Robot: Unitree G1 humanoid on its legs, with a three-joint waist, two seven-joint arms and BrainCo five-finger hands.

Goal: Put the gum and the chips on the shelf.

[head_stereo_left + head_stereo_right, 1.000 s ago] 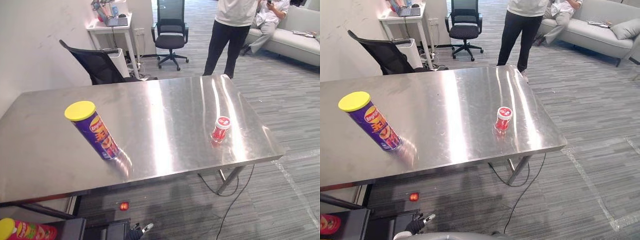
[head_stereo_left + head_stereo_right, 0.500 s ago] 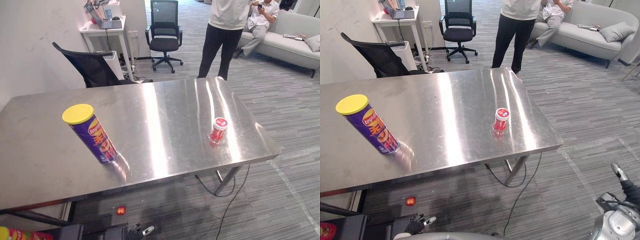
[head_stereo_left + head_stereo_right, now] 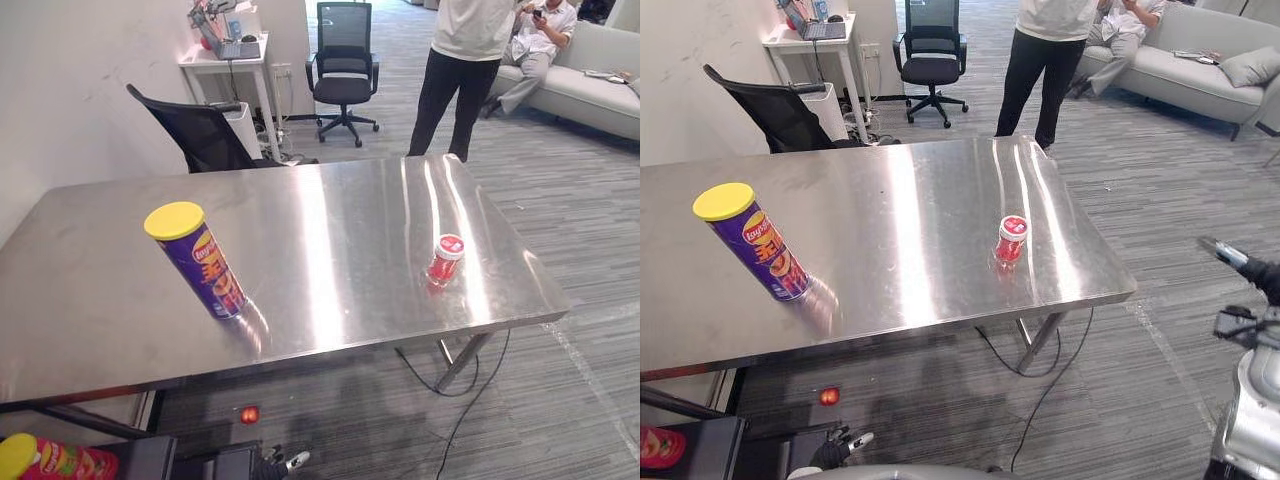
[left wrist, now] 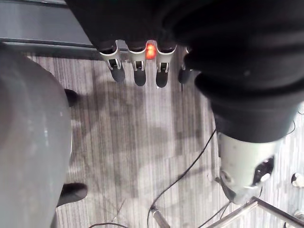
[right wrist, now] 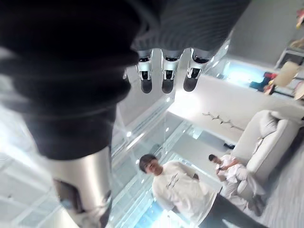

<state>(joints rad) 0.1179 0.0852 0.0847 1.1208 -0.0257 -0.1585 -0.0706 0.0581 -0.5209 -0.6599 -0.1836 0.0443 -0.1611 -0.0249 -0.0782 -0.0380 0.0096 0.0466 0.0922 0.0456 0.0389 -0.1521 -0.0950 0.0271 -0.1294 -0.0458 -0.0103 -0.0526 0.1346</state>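
The chips (image 3: 203, 262), a tall purple tube with a flat yellow lid, stand on the left part of the shiny steel table (image 3: 330, 210). The gum (image 3: 444, 259), a small round red jar with a white cap, stands near the right edge. The left hand (image 4: 139, 76) and the right hand (image 5: 166, 83) are off the table, fingers straight, holding nothing.

**Two items on the steel table (image 3: 330, 215)**

A purple chips can (image 3: 201, 263) with a yellow lid stands on the table's left part. A small red gum bottle (image 3: 443, 261) stands well apart from it, near the right edge. A person (image 3: 462, 60) stands beyond the far edge.
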